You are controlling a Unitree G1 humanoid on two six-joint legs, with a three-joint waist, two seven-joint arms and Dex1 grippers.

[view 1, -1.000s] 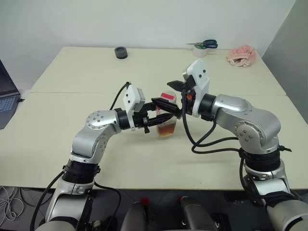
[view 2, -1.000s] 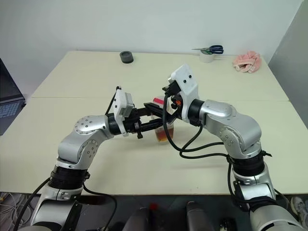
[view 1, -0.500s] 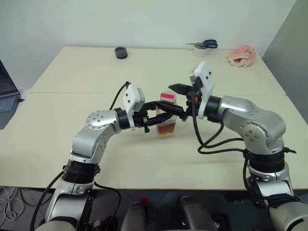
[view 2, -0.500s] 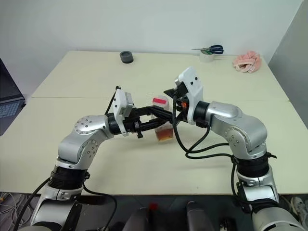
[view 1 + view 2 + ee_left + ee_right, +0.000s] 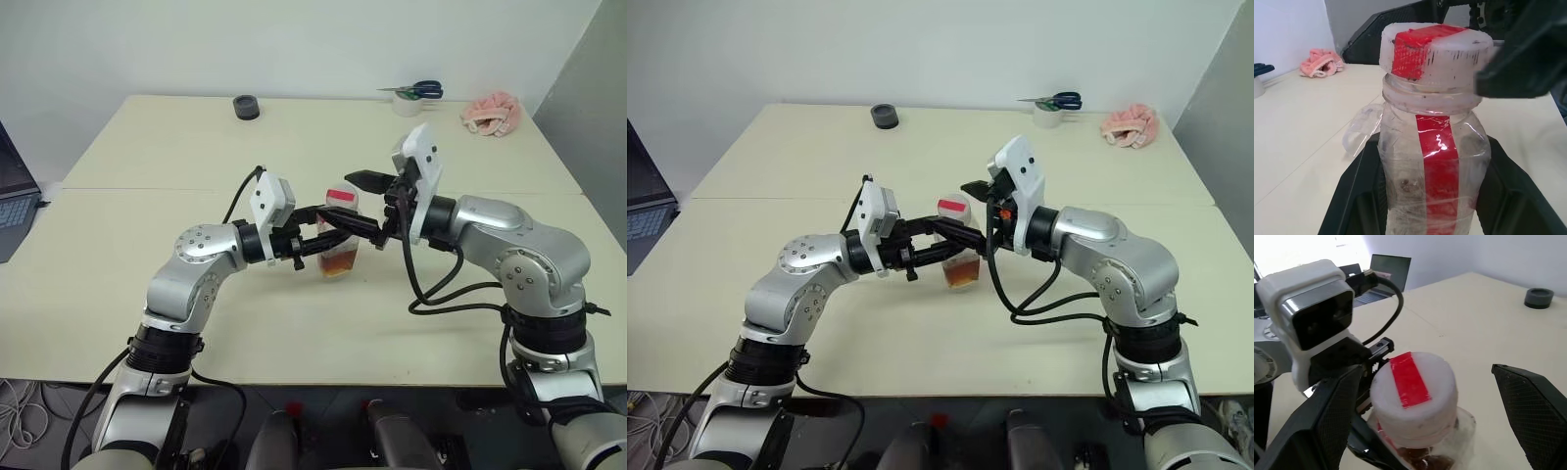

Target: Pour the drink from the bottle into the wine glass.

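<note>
While the left gripper (image 5: 338,233) clamps the bottle (image 5: 341,235) upright above the table (image 5: 147,147), its cap (image 5: 1413,384) on, the right gripper (image 5: 1425,396) stands wide around that cap; uncapping seems in hand; next, closing on it and twisting.

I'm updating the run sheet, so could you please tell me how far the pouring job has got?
Done: the left gripper is shut on the small clear plastic bottle. In hand: the right gripper has open jaws either side of the red-striped cap, which is still on. Left: uncapping and pouring the amber drink.
</note>
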